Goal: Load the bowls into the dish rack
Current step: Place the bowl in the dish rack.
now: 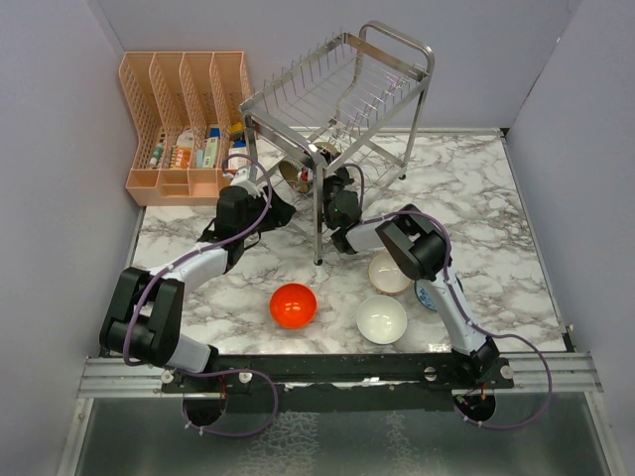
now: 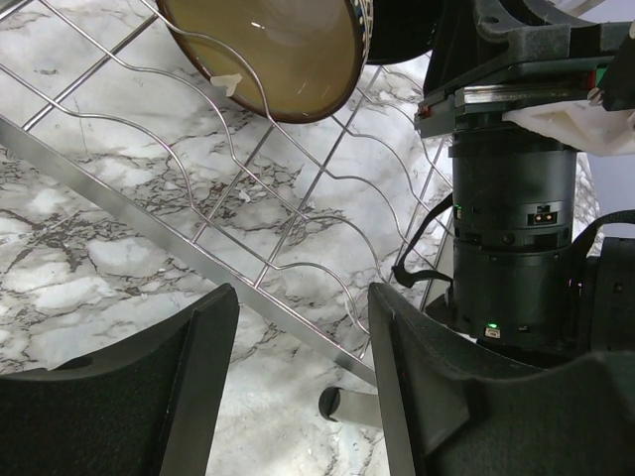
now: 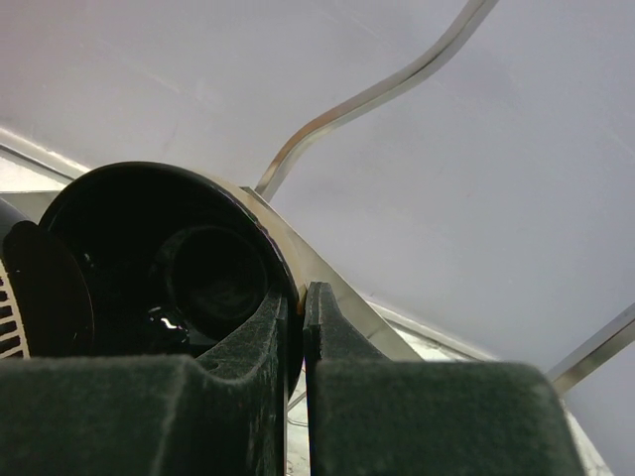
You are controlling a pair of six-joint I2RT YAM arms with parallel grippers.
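Under the dish rack's (image 1: 337, 79) upper tier we've got the right gripper (image 3: 303, 297) clamped on the rim of the dark brown bowl (image 2: 268, 50), which is tilted over the lower wires. Tight in there. Our left gripper (image 2: 303, 297) hangs released just beside, empty. The red-orange bowl (image 1: 294, 304), white bowl (image 1: 382, 319) and beige bowl (image 1: 385, 273) sit on the marble table (image 1: 496, 218) near the bases. We see open marble to the right and grey walls around.

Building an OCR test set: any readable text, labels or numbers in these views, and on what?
None readable.
Bottles in the peach organiser: printed labels, too small to read.
Bowls and rack: no lettering visible.
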